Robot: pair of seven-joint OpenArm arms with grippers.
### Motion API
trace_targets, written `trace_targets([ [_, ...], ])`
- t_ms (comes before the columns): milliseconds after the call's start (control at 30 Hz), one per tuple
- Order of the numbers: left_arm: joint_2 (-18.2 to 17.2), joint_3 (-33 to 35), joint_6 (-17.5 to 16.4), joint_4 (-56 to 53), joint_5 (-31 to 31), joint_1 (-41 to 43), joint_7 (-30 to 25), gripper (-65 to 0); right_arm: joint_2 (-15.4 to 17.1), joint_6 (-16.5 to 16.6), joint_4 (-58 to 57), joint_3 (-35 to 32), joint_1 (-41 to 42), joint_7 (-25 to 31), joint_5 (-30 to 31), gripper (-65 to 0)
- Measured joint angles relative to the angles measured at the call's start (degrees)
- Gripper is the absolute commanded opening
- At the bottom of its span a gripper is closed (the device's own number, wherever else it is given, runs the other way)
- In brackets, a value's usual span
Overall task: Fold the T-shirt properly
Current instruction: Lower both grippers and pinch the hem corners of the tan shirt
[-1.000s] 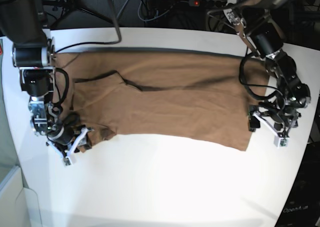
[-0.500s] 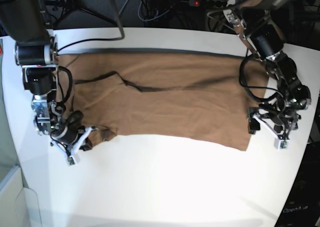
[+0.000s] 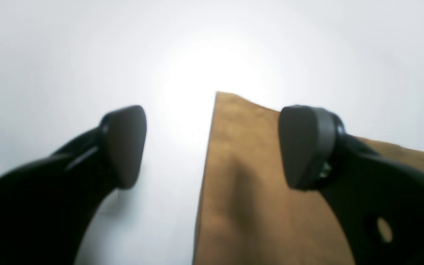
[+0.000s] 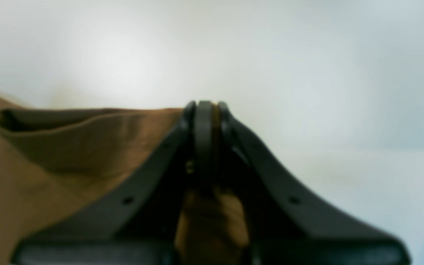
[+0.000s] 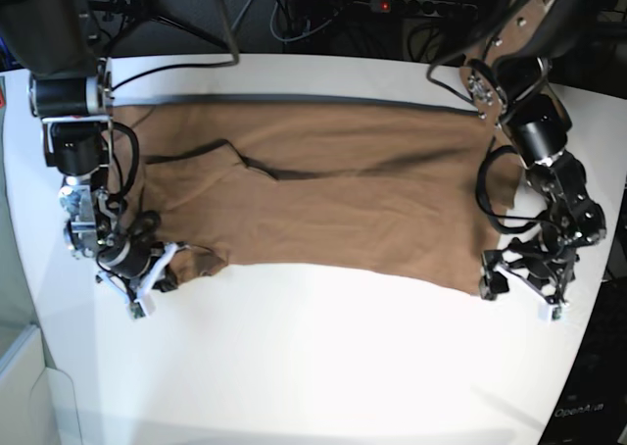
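Observation:
The tan-brown T-shirt (image 5: 323,185) lies spread flat across the white table (image 5: 323,357), its long side running left to right. My right gripper (image 5: 149,280) is at the shirt's front left corner. In the right wrist view it (image 4: 204,110) is shut on a pinch of the shirt (image 4: 68,147), with a raised fold beside it. My left gripper (image 5: 519,286) is at the shirt's front right corner. In the left wrist view it (image 3: 214,147) is open, with one finger over the shirt (image 3: 263,191) and the other over bare table. The small white tag is out of view.
Cables and a power strip (image 5: 411,6) lie behind the table's back edge. The table's right edge runs close to my left arm (image 5: 534,131). A pale bin (image 5: 20,367) stands off the table's left front.
My left gripper has moved along the shirt's right edge toward the table's front, down to the front right corner. My right gripper has stayed at the front left corner, shifting only slightly.

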Motion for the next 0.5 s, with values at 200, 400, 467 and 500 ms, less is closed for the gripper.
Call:
trace_targets([
  [200,-0.07,-0.11,-0.20,-7.02,-0.02,-0.20,-4.31,-12.0,0.17,0.02,-0.02,0.00,-0.02,0.04,0.02,-64.7],
  [400,-0.35,-0.07,0.00,-9.99,0.22,-0.17,-8.26,-12.0,0.31,0.02,-0.02,0.00,0.00,0.04,0.02,-64.7],
  [467,-0.35,-0.07,1.53,-10.23,-0.09,-0.33,-9.68,-12.0,0.31,0.02,-0.02,0.00,0.00,0.04,0.02,-64.7],
  [500,-0.46,-0.07,2.10,-10.78,-0.24,-0.37,-10.25,-12.0,0.31,0.02,-0.02,0.00,0.00,0.04,0.00,-64.7],
])
